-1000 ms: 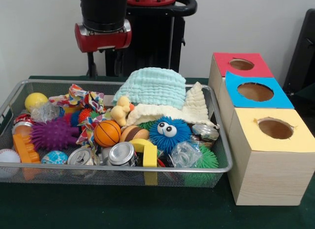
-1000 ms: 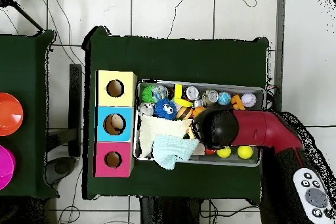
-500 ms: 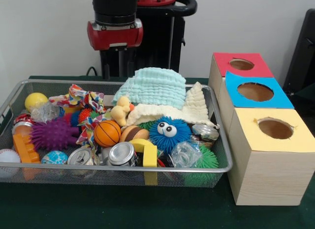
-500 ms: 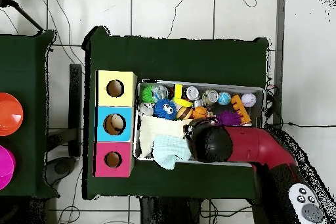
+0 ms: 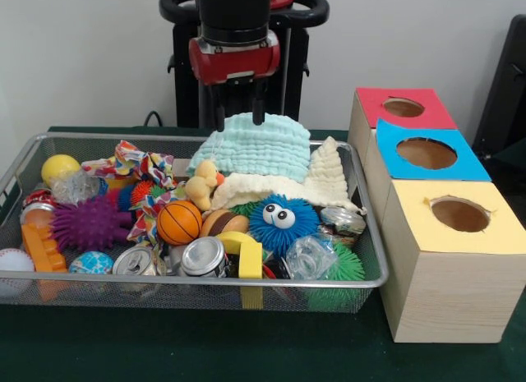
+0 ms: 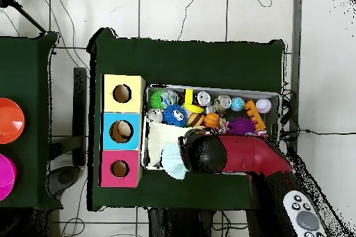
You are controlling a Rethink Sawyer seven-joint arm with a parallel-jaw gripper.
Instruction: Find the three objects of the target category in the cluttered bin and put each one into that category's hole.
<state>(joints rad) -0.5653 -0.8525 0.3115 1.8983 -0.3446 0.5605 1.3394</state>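
While the tool (image 5: 235, 117) hangs just above the pale blue cloth (image 5: 253, 146), its two prongs stand spread with a gap between them and pinch nothing. That cloth is heaped at the back of the wire basket (image 5: 362, 281), and a cream cloth (image 5: 283, 185) lies against it on the side toward the boxes. Target category is not given; judging from where the tool sits, cloths look like the likely pick, but that is a guess.

Other stuff, placed off the blue cloth:
- yellow duck (image 5: 201, 185) just in front of it
- small basketball (image 5: 178, 223) in front of the duck
- blue fuzzy toy with eyes (image 5: 283, 220) in front of the cream cloth
- cans (image 5: 202, 256) along the basket's front rim
- purple spiky ball (image 5: 89, 223) and yellow ball (image 5: 60, 167) well away, at the end opposite the boxes

Three boxes sit beside the basket on the green surface (image 5: 205, 349), past the cream cloth: red box (image 5: 400, 108), blue box (image 5: 425, 154), yellow box (image 5: 458, 215), each with a round hole on top.

Progress: looks like early stage. No item is held, and nothing shows in any hole as far as the holes can be seen into. Overhead, the arm (image 6: 240, 156) covers part of the basket, but the cloths still show on the side toward the boxes. Left to do: grab, carry, drop, for the three items.
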